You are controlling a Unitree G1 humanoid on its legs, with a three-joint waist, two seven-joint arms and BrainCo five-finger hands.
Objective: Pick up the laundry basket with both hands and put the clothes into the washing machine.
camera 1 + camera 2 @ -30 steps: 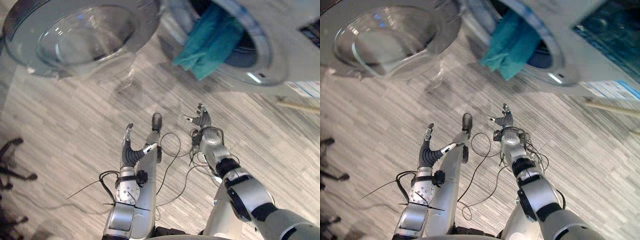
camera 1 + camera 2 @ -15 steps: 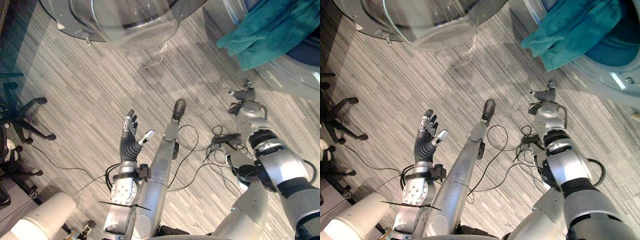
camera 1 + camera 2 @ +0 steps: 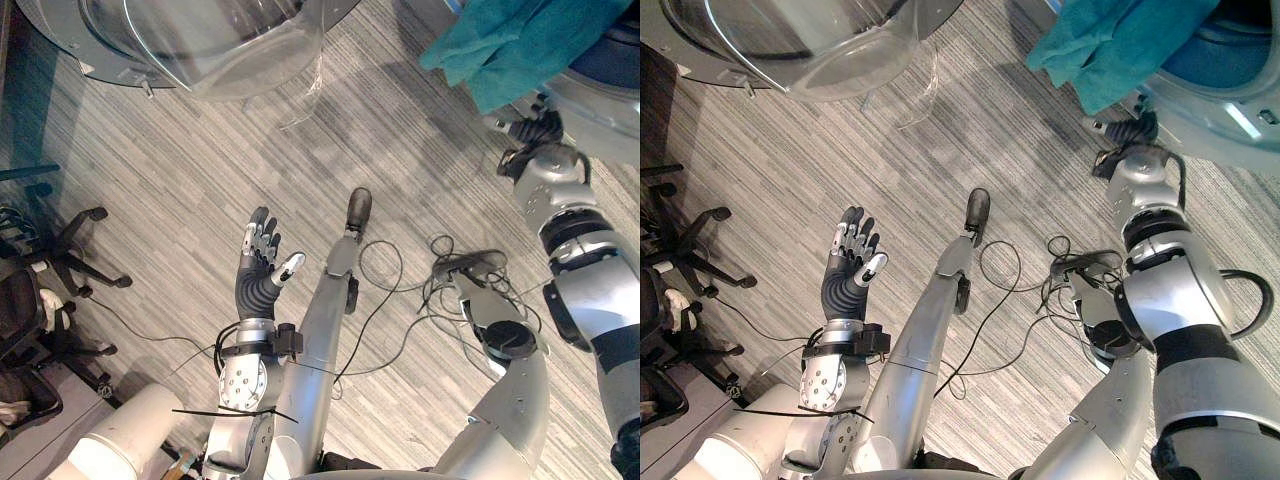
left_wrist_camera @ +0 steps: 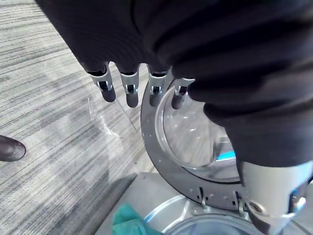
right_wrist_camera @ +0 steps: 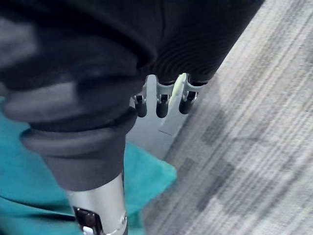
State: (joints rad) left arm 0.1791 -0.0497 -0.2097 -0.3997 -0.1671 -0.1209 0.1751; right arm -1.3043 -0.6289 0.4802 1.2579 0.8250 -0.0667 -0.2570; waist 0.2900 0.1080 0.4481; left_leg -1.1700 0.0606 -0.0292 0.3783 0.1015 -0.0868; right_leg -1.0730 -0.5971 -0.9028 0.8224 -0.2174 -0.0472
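Grey striped carpet (image 3: 150,180) runs under everything, with an office chair (image 3: 50,260) far left. I see the glass door (image 3: 200,40) swung open and my left hand (image 3: 258,275) straight-fingered, empty, above the floor. The teal cloth (image 3: 510,45) droops lengthwise out of the washing machine (image 3: 1230,130), loose end pointing floorward. My right hand (image 3: 530,130) is just beneath it, fingers relaxed, holding nothing.

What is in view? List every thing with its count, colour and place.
washing machine: one, grey, top right, opening uncovered
door: one, clear glass in a grey ring, swung open, top left
cloth: one, teal, hanging out of the machine's opening
chair: one wheeled base clear, black, left edge
floor: grey planks, under everything
left hand: open, fingers straight, over the bare floor, holding nothing
right hand: open, raised close below the cloth's hanging edge; whether it touches cannot be told
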